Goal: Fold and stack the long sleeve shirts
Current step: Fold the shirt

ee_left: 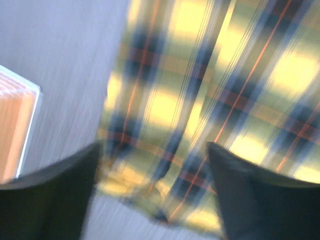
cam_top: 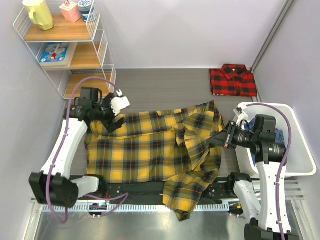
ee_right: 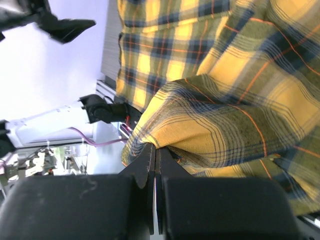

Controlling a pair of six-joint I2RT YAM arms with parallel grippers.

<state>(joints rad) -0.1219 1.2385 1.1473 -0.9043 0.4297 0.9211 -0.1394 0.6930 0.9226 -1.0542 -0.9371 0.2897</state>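
1. Top external view: the yellow shirt (cam_top: 140, 150) lies spread across the middle of the tabletop (cam_top: 165, 90). Its right part is already turned over onto the body, and a tail hangs past the near edge. The red-and-black shirt (cam_top: 233, 81) sits folded at the far right, well apart. The step in hand looks like folding the yellow one, with stacking not yet begun. The left gripper (cam_top: 111, 121) hovers at the shirt's far-left corner and the right gripper (cam_top: 218, 140) is at its right edge. The next move probably calls for a fresh hold on the left side or the loose tail, to bring it over the body squarely. Both sleeves are lost in the folds, so I cannot tell how they lie. A white bin (cam_top: 300, 125) at the right holds something blue that the right arm partly hides.

2. Left wrist view: heavily blurred. The left gripper (ee_left: 152, 195) has its fingers (ee_left: 50, 200) spread wide, with nothing between them. The yellow shirt (ee_left: 215, 90) and its ragged edge lie beyond the fingers. The tips do not touch the cloth.

3. Right wrist view: the right gripper (ee_right: 154, 150) has its fingers (ee_right: 142, 170) pressed together, their tips against a raised fold of the yellow shirt (ee_right: 240, 100). Whether a sliver of cloth is nipped there is too close to tell.
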